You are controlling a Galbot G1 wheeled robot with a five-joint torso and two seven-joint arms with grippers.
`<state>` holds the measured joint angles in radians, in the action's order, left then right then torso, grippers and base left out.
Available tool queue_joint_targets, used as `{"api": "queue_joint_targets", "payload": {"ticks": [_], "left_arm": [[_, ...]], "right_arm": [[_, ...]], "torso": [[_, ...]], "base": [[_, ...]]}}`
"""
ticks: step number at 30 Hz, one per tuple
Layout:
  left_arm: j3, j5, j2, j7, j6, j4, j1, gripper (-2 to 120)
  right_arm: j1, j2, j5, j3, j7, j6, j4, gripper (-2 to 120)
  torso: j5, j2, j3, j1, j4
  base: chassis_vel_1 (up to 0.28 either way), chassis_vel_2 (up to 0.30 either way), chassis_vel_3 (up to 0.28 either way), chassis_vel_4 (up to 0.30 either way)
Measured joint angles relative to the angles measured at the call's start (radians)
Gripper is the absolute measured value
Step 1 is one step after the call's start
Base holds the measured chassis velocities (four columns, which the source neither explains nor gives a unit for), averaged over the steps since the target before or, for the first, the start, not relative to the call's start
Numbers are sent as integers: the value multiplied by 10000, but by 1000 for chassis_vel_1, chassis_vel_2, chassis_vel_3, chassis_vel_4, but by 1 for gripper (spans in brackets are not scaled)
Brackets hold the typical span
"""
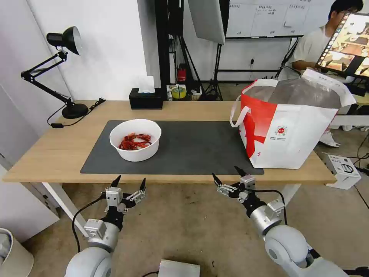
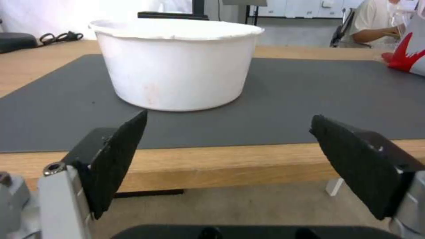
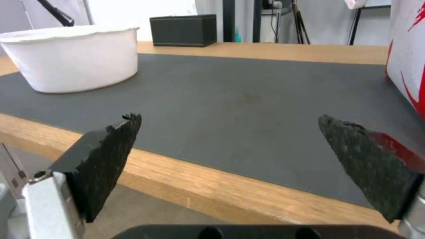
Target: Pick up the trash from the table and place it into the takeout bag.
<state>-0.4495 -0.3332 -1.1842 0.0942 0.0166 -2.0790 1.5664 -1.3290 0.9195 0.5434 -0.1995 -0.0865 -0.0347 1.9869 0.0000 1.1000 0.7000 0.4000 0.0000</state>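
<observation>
Hovering just off the near edge of the long light-wood table (image 1: 57,150), short of it and holding nothing: left gripper (image 1: 129,182) and right gripper (image 1: 229,174), black fingers spread wide. Sitting on the dark grey rectangular mat (image 1: 192,148) toward its left end: white round bowl of red shells (image 1: 135,139). Standing upright at the table's right end, near corner on the mat's right edge: large white-and-red takeout bag with silver foil lining (image 1: 292,123).

Legible text: none. Takeout bag (image 1: 292,127): small round red logo (image 1: 282,131) on its white front panel, fine print beneath it too small to read. Whiteboard (image 1: 265,17), on the wall behind the takeout bag: ruled handwriting, illegible.
</observation>
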Motion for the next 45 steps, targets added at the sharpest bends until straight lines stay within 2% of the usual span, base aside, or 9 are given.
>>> {"api": "queue_joint_targets", "payload": {"ticks": [19, 28, 30, 45], "left_arm": [[-16, -13, 18, -1, 0, 49, -17, 100], [4, -41, 49, 4, 0, 103, -95, 100], [110, -70, 122, 5, -14, 182, -204, 100], [123, -90, 183, 5, -33, 198, -187, 100]], "right_arm": [[463, 60, 5, 391, -82, -66, -201, 100], [1899, -22, 656, 813, -385, 253, -312, 100], [2087, -76, 754, 778, -524, 358, -313, 100], [1601, 169, 431, 687, -636, 345, -427, 100]], "torso": [[0, 1, 0, 0, 0], [0, 0, 0, 0, 4], [-1, -1, 0, 1, -2], [0, -1, 0, 0, 0]], "base": [[0, 0, 0, 0], [0, 0, 0, 0], [0, 0, 0, 0], [0, 0, 0, 0]]}}
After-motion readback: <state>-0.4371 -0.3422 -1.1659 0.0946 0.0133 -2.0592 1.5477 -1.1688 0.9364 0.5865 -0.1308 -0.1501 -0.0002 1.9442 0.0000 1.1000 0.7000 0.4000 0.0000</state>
